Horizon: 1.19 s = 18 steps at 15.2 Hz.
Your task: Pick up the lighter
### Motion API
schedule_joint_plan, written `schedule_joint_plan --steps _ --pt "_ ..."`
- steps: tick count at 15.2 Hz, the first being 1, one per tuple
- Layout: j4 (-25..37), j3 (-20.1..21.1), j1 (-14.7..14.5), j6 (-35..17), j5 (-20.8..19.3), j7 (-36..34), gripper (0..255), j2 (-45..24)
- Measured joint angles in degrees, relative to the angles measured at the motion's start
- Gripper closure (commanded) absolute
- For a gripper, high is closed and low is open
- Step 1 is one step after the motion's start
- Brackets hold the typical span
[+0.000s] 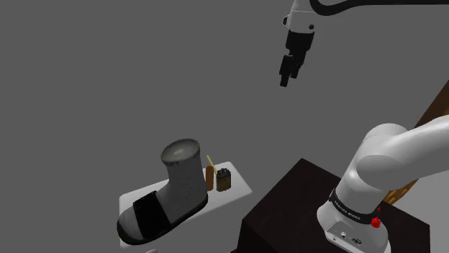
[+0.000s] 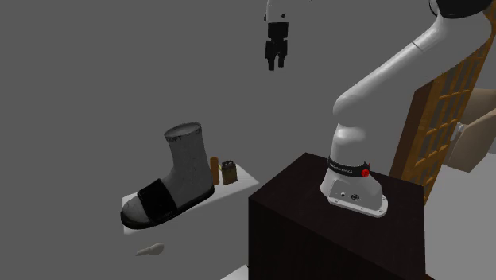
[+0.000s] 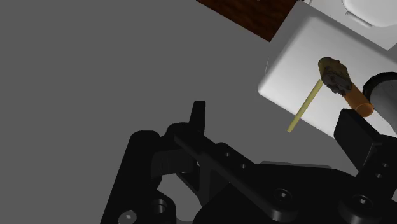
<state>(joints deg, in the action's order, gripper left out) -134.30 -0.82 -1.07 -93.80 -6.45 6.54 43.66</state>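
Although the sandal (image 1: 162,208) is filling most of the white table (image 1: 242,185) far below the tool (image 1: 288,75), it is not the target. A stick (image 1: 211,160) is leaning just beside the lighter (image 1: 224,180), which is standing upright, well beneath the tool. The tool is hanging open, gripping nothing. Doing this well probably means centring over the lighter, then turning the fingers (image 3: 198,118) so they are missing the stick. A brown thing (image 1: 210,180) by the stick is proving hard to identify.
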Motion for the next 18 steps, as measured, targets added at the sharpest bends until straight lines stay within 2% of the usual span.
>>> schedule_joint_plan --steps 3,8,18 --pt "-1.6 -0.2 -0.3 -2.1 0.4 0.1 0 -0.5" --pt "-7.9 0.0 -2.0 -10.7 2.6 -0.1 0 -3.0" --pt "-17.3 0.6 -6.6 -31.8 8.1 0.6 0 -14.5"
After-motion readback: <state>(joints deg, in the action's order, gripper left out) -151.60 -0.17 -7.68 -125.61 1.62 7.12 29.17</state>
